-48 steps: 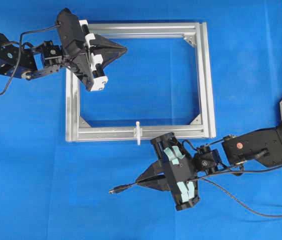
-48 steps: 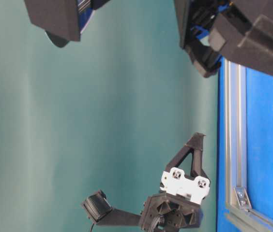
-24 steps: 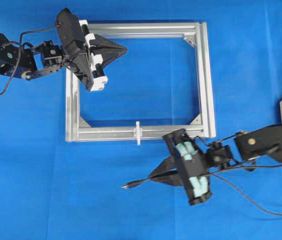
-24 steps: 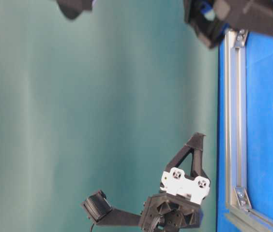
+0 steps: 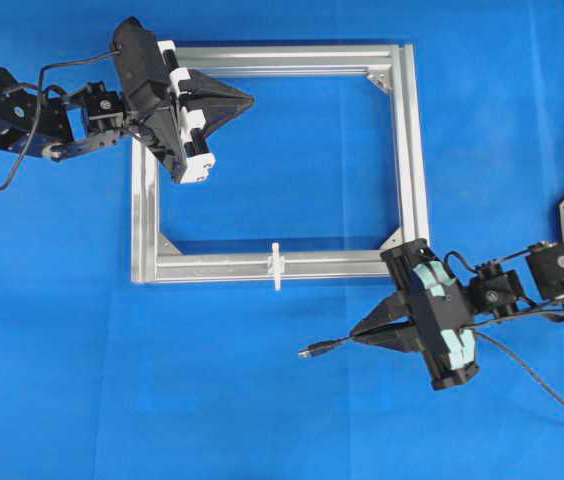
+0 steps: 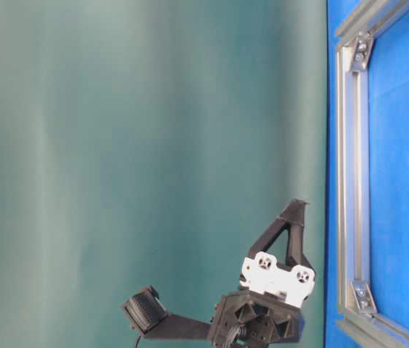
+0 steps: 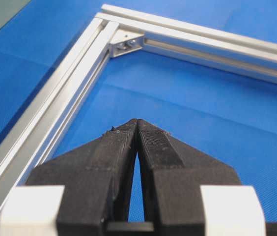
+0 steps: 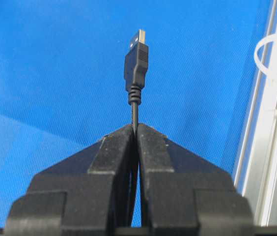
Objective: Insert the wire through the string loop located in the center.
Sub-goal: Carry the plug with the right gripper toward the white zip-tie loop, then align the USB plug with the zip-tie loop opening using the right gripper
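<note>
A robotics lab test bench: a plain blue cloth (image 5: 82,380) covers the table, with a bare silver aluminium frame (image 5: 412,150) laid flat on it, two black robot arms (image 5: 22,110) flanking the frame, and a teal curtain (image 6: 154,145) behind it.

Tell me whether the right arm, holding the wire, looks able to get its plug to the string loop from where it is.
Probably yes: only bare blue cloth lies between the plug and the string loop, though the plug points leftward, not into the loop.

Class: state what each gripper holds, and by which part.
The right gripper pinches the wire just behind its plug. The left gripper is shut on nothing.
</note>
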You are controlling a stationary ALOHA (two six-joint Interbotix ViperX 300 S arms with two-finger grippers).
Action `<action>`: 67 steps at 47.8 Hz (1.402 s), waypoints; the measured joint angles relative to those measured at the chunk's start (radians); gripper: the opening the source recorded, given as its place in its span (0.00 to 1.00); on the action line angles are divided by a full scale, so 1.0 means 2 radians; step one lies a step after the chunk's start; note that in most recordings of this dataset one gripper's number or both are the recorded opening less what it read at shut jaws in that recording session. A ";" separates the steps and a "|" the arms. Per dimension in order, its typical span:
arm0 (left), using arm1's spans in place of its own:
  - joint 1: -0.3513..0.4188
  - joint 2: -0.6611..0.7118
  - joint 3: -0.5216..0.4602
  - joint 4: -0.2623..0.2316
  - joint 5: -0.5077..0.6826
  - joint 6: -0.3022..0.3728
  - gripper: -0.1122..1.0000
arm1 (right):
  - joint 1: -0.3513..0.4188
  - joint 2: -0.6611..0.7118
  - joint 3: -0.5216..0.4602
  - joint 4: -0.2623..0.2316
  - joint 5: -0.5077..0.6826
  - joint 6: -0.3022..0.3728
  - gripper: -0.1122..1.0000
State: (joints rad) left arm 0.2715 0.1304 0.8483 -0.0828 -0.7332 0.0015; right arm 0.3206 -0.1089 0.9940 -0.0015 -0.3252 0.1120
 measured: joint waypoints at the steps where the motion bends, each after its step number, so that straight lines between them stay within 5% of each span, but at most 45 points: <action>1: 0.000 0.000 0.000 0.001 -0.001 0.000 0.10 | -0.001 0.000 0.001 0.000 0.001 0.000 0.08; 12: 0.000 0.000 0.000 0.000 0.000 0.000 0.10 | -0.008 0.000 0.001 0.000 -0.003 0.000 0.08; 36: -0.003 0.000 0.000 0.001 -0.001 0.000 0.10 | -0.099 0.000 0.012 0.000 -0.012 0.000 0.08; 67: -0.003 0.000 0.001 0.001 -0.001 0.000 0.10 | -0.105 0.000 0.015 0.001 -0.023 0.000 0.08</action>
State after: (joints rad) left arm 0.2654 0.1304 0.8498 -0.0813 -0.7348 0.0015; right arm 0.1104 -0.1089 1.0232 0.0000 -0.3712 0.1120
